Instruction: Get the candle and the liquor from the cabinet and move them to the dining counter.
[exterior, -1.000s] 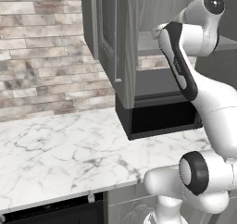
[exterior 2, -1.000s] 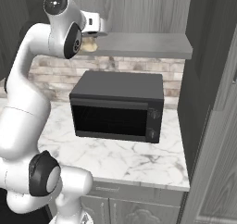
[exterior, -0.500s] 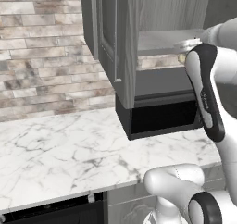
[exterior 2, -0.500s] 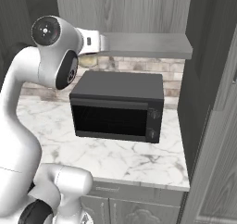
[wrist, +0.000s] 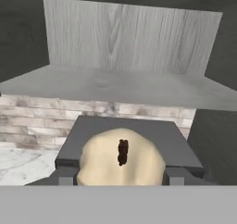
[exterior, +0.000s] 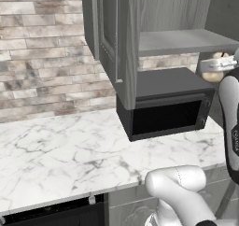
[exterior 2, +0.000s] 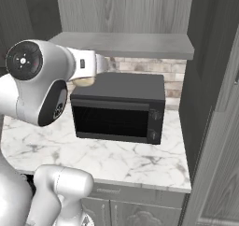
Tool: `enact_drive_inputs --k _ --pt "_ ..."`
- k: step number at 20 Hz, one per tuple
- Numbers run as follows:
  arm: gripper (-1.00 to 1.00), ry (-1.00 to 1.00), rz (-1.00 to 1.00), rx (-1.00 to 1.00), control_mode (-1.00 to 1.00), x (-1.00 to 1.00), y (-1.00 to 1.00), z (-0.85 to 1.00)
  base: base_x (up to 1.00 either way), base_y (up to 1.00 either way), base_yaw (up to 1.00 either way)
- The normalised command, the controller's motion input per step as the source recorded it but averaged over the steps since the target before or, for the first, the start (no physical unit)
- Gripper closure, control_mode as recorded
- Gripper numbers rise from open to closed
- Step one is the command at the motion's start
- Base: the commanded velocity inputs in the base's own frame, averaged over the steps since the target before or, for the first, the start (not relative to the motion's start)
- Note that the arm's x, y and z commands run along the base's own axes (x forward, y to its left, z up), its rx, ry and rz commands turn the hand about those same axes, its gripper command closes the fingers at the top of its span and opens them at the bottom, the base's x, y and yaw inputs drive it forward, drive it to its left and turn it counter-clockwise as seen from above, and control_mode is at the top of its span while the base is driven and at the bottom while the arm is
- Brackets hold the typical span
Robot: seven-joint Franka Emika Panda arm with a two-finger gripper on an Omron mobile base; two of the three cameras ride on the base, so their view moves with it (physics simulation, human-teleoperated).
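1. The white arm stands tall, its upper link raised to the level of the cabinet (exterior 2: 126,43) shelf and the hand reaching level toward the opening.
2. The gripper (wrist: 121,174) pinches the candle (wrist: 121,159), one finger tip (wrist: 65,176) on each side of the tan wax, dark wick up.
3. From the left base view the candle (exterior: 214,71) hangs in the air just off the shelf's front edge, above the black microwave (exterior: 163,103).
4. From the right base view the candle (exterior 2: 85,81) peeks out below the white wrist, over the microwave's left corner.
5. The microwave sits on the marble bench (exterior: 60,150) below, brick wall (exterior: 42,47) behind.
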Motion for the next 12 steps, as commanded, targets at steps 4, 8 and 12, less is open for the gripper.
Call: enact_drive_inputs --k 4,8,12 --pt "1.0 0.01 0.0 0.0 -1.0 -0.85 -0.07 -0.19 0.0 0.0 0.0" --pt "1.0 0.07 0.0 -0.03 -1.0 -0.51 0.19 -0.32 0.0 0.0 0.0" --pt "1.0 0.11 -0.01 -0.04 -1.0 -0.16 0.26 -0.23 0.0 0.0 0.0"
